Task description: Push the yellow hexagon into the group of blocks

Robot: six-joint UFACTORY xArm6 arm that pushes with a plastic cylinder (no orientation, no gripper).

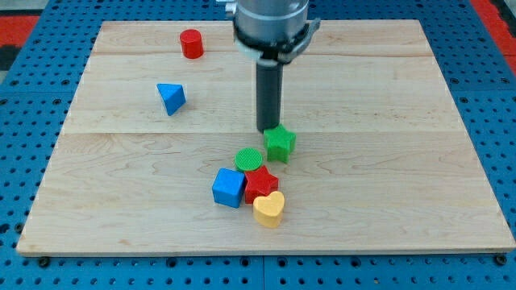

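Observation:
My tip (268, 130) stands just above and left of a green star block (280, 143), touching or nearly touching it. Below it lies a tight group: a green cylinder (250, 159), a red star (260, 184), a blue cube (229, 188) and a yellow heart-shaped block (269, 209). The yellow heart touches the red star at the bottom of the group. I see no yellow hexagon; the only yellow block is the heart. The green star sits slightly apart from the green cylinder, up and to the right.
A red cylinder (191, 43) stands near the top left of the wooden board (403, 161). A blue triangle (171, 97) lies on the left. Blue perforated table surrounds the board.

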